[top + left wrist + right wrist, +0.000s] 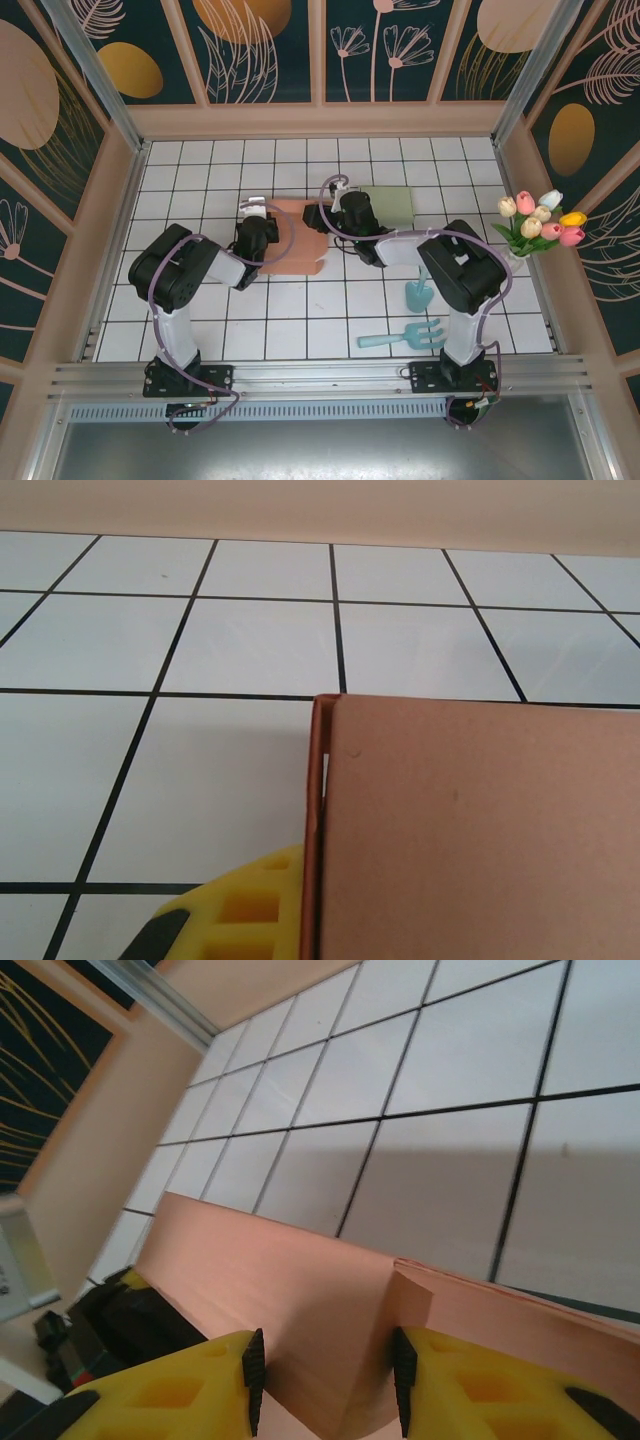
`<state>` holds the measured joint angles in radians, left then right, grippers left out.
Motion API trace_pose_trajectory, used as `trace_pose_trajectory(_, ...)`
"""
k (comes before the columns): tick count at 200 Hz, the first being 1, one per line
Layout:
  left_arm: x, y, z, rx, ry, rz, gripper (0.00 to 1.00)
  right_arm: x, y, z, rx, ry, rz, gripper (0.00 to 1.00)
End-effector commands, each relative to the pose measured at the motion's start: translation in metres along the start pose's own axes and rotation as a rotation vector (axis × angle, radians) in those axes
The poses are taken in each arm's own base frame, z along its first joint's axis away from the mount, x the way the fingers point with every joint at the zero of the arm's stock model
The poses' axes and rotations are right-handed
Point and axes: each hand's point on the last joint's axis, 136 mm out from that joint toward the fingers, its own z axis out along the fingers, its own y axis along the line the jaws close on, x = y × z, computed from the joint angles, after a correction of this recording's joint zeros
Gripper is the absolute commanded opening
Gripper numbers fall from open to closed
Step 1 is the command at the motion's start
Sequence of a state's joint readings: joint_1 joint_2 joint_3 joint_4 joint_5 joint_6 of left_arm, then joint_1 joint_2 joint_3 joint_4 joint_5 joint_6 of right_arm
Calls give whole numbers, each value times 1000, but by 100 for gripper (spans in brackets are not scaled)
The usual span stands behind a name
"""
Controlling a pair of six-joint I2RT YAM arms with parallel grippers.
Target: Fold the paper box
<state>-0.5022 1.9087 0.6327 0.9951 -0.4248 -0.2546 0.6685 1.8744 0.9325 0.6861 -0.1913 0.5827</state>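
Note:
The paper box (300,238) is a salmon-pink cardboard sheet, partly folded, lying on the white tiled table between the two arms. My left gripper (266,233) is at its left edge, shut on a thin upright wall of the box (480,830). One yellow finger (245,910) shows beside that wall; the other is hidden behind the panel. My right gripper (342,215) is over the box's right side. In the right wrist view its jaws (325,1365) stand apart, open, on either side of a raised fold of the box (300,1300). The right pad (402,1380) touches that fold.
A flat green board (395,205) lies just behind the right gripper. A teal trowel (418,290) and a teal hand rake (405,335) lie at the front right. A bunch of tulips (540,225) stands by the right wall. Wooden walls enclose the table.

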Motion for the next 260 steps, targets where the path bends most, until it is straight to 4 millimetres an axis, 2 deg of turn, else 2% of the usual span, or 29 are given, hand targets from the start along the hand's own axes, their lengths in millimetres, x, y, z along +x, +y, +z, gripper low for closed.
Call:
trace_pose_trajectory(1, -2, -5, 4, 16, -6, 6, 0, -15, 40, -4, -200, -64, 4, 41)
trace_pose_trajectory(18, -3, -4, 4, 15, -7, 4, 0, -18, 45, -10, -223, -84, -9, 41)
trace_pose_trajectory(30, -2, -4, 4, 11, -3, 4, 0, -18, 40, -14, -195, -98, -31, 41)
trace_pose_trajectory(68, 0, -4, 13, -16, 30, 9, 0, -10, 1, -29, -10, -117, -156, 41)
trace_pose_trajectory(93, 1, -5, 13, -15, 34, 10, 0, -5, -25, -36, 56, -99, -166, 41)
trace_pose_trajectory(128, 2, -5, 14, -16, 39, 14, 0, -3, -58, -28, 151, -68, -175, 41)
trace_pose_trajectory(149, 1, -5, 15, -17, 41, 15, 0, -8, -67, -19, 178, -67, -183, 41)
trace_pose_trajectory(198, 2, -7, 16, -11, 49, 22, 0, -4, -87, 0, 228, -51, -158, 42)
trace_pose_trajectory(243, 3, -7, 16, -9, 49, 24, 0, -6, -110, 3, 286, -53, -106, 42)
trace_pose_trajectory(260, 3, -7, 16, -8, 50, 23, 0, -4, -112, 5, 284, -50, -99, 42)
